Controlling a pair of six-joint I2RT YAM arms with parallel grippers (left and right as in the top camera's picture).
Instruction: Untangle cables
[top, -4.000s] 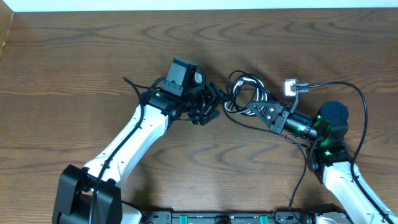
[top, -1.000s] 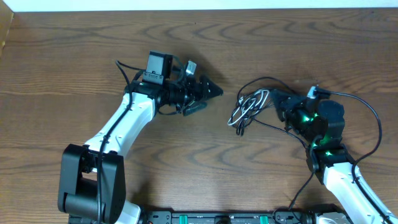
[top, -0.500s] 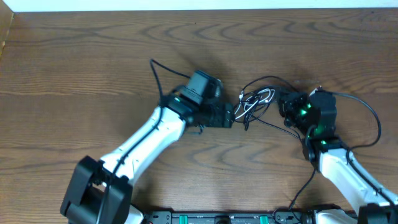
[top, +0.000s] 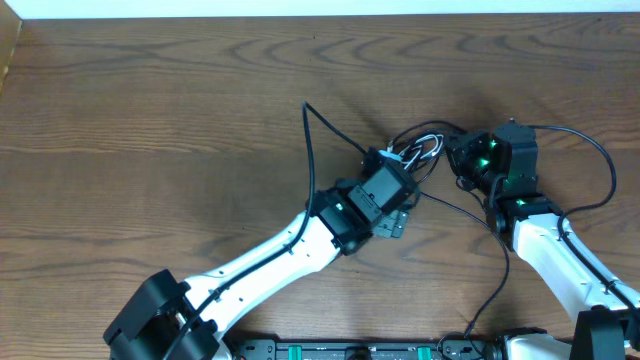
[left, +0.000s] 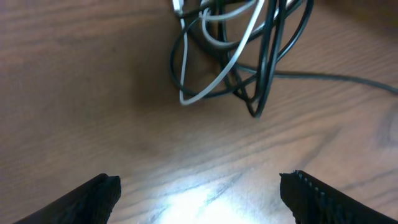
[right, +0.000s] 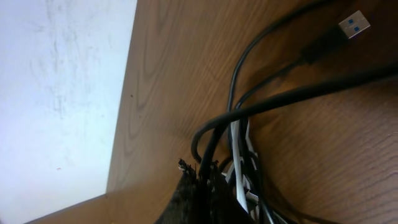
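Surface (top: 150, 100) of brown wood grain fills every view; over it two arms reach in, the left arm (top: 270, 250) stretched long from the bottom edge, the right arm (top: 545, 240) bent in from the right side; the left tool (left: 199, 186) hangs just short of the knot, jaws spread wide, nothing between them but bare wood; the right tool (top: 462, 160) is pinched tight on the cables (top: 420, 152), and its own wrist view shows cords running straight out from the closed tips; the tangle sits between the two tools, upper middle of the surface, black loops wound around a white cable (left: 235, 57), one black cable (left: 336, 76) trailing off to the right; smallest of all, a black cable's plug (right: 353, 25) with a blue tongue lies flat on the wood, at the edge of the knot.

Here's how I'd play this step: the right side is the anchor, so that pinch wants to be firm and steady; the left should come forward and take one strand only; the white loop at the near edge looks easiest, since it stands a little apart from the black ones; close on it low, then draw away from the anchor slowly; catch two strands at once and the knot likely tightens.

Containers: none in sight; no bin, tray or box in any view, so no contents to call.
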